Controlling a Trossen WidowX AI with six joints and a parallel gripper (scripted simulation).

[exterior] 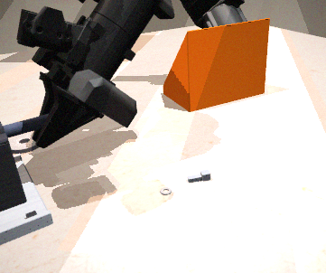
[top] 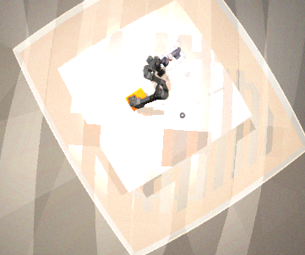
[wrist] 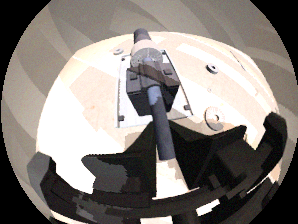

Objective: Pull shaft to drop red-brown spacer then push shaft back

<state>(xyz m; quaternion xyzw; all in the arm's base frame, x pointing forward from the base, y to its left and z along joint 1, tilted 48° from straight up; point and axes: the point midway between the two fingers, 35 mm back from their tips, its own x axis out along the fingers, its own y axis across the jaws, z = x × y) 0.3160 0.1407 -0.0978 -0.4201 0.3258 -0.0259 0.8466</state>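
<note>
My gripper (top: pixel 165 63) (exterior: pixel 43 131) (wrist: pixel 158 123) is shut on the dark blue-grey shaft (exterior: pixel 26 125) (wrist: pixel 160 120), around its near end. The shaft runs from my fingers into the black housing block (top: pixel 177 52) (exterior: pixel 1 176) (wrist: pixel 152 92) on the pale base plate (exterior: pixel 40 216) (wrist: pixel 121 100). Beyond the block, a pale round disc (wrist: pixel 146 53) surrounds the line of the shaft, with a dark cylinder past it. No red-brown spacer can be clearly made out; only a tiny red spot (top: pixel 170 60) shows beside the block in the top view.
An orange wedge (top: pixel 141 92) (exterior: pixel 229 63) stands by the arm's base. A small ring (exterior: pixel 165 191) and a grey bolt (exterior: pixel 200 176) lie on the table. In the wrist view, a large flat ring (wrist: pixel 208 118) and a smaller dark ring (wrist: pixel 212 68) lie right of the plate.
</note>
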